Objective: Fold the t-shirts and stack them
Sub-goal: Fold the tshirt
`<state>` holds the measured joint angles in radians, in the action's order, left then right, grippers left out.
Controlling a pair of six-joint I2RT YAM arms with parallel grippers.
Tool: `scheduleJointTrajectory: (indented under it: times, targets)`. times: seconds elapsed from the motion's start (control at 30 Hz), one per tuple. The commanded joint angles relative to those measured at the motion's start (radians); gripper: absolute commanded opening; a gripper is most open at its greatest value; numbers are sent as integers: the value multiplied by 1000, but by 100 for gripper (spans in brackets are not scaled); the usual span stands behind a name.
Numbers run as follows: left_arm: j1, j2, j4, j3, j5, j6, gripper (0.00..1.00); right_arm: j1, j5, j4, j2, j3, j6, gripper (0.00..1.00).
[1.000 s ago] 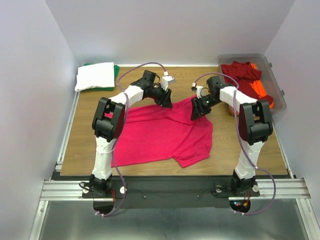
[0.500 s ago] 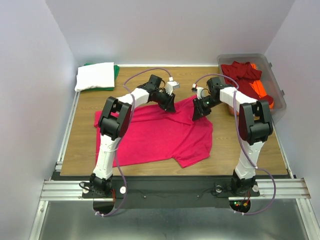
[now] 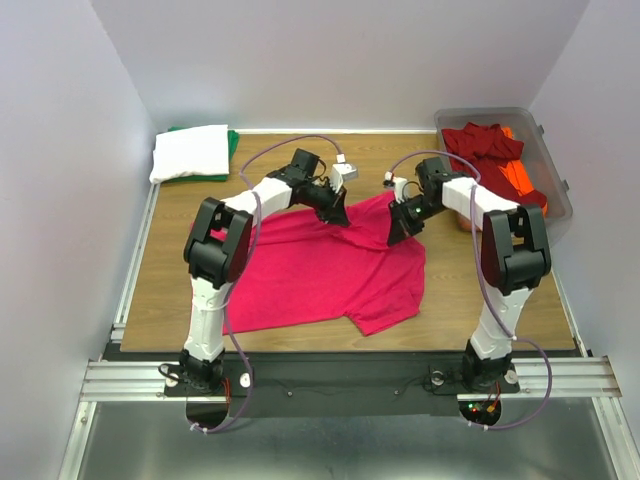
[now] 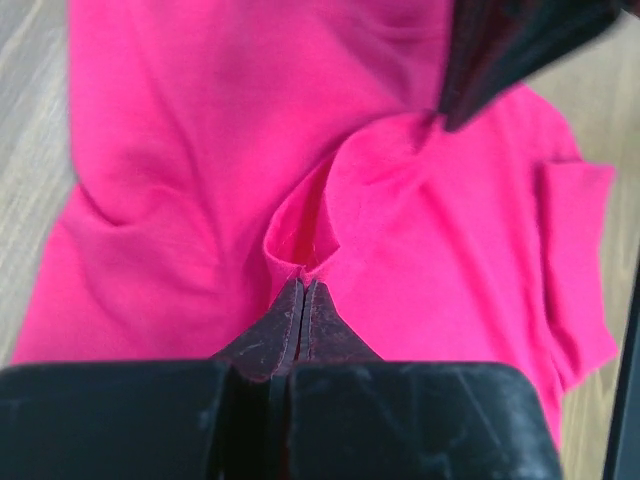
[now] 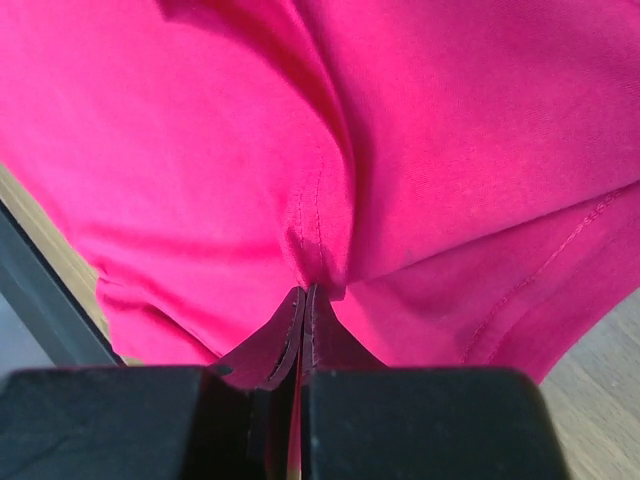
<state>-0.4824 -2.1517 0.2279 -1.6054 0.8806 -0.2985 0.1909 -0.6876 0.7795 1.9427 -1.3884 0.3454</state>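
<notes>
Pink-red t-shirt (image 3: 320,275) in both end effectors (image 4: 303,284) (image 5: 303,293)

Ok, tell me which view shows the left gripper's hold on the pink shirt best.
The left wrist view: the left gripper sits close up, jaws shut on a pinched fold of the pink shirt. The top external view shows it small, the pinch hidden beneath it. The right wrist view misses it, showing the right gripper instead.

Wooden bench (image 3: 170,290), viewed from above; pink-red t-shirt (image 3: 310,270) spread across its middle; folded white t-shirt (image 3: 190,152) atop a green t-shirt (image 3: 233,140) at the far-left corner; clear grey bin (image 3: 558,205) at the far-right corner.
</notes>
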Motion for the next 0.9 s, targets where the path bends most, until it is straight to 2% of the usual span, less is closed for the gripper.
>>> scheduleJointTrajectory:
  times: [0.0,0.2,0.27,0.3,0.33,0.37,0.4,0.5,0.57,0.73,0.77,0.8,0.87]
  targets:
    - [-5,137,-7,70,67,-99,0,-5,-21,17,-97,37,107,1]
    - [-44,203,45,197,41,-293,0,-2,22,27,-142,107,217,2]
    - [-62,223,62,243,6,-350,3,2,28,30,-157,138,242,4]
    - [-82,230,65,258,-3,-405,6,4,34,30,-174,149,268,7]
    - [-90,245,77,294,-26,-436,14,15,45,36,-183,170,279,10]
    - [-100,256,83,314,-38,-465,16,19,49,44,-194,180,296,14]
    - [-108,265,87,329,-52,-500,18,21,48,56,-206,189,335,23]
    - [-119,294,136,361,-72,-600,29,25,54,116,-260,209,403,37]
    - [-119,335,143,397,-103,-626,33,24,66,141,-275,192,393,40]
    - [-55,421,226,378,-71,-611,38,-25,16,142,-220,31,209,43]
    - [2,447,241,372,-39,-564,38,-63,-2,142,-147,-63,142,45]
    - [28,461,241,366,-29,-532,40,-82,-16,141,-110,-64,141,45]
    - [132,492,243,340,-8,-435,41,-120,-32,113,-9,-208,48,48]
